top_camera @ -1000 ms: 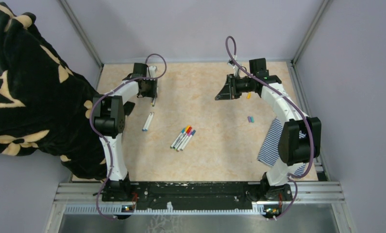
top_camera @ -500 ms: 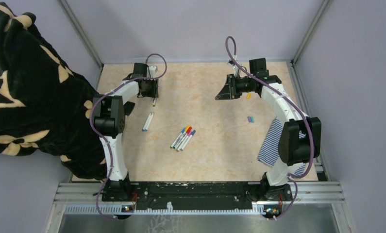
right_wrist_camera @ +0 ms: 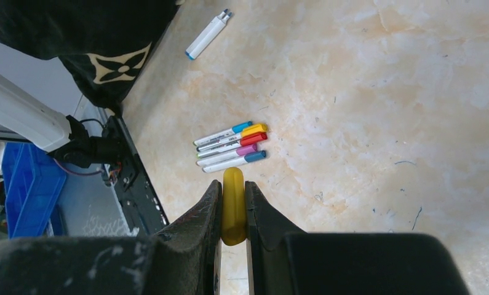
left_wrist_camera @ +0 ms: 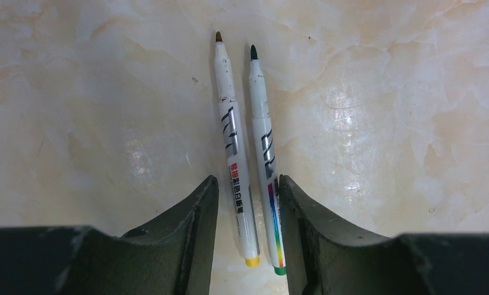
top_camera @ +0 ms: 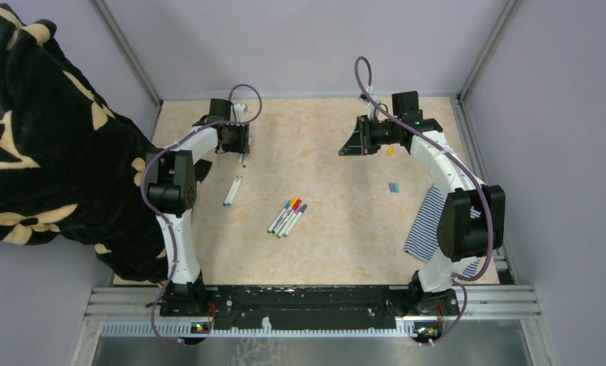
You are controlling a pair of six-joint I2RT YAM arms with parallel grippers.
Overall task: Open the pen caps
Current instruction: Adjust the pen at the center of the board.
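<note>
Right claw (right_wrist_camera: 234, 184) is clamped tight on a yellow cap (right_wrist_camera: 234, 215). Left claw (left_wrist_camera: 248, 184) stands part-open astride two bare-tipped pens (left_wrist_camera: 235, 166) on the bench (left_wrist_camera: 383, 123) at ten o'clock. Loose caps (top_camera: 393, 186) lie at three o'clock. Five capped pens (top_camera: 288, 217) at centre remain, so roughly halfway, I'd judge.

"What sits on the marbled desk (top_camera: 338, 252)?"

"Five capped pens (top_camera: 288, 217) side by side at its middle, another pair (top_camera: 232, 191) to their left, two uncapped pens (left_wrist_camera: 235, 166) farther back, three loose caps (top_camera: 393, 187), and a striped cloth (top_camera: 423, 229) at the right edge."
</note>
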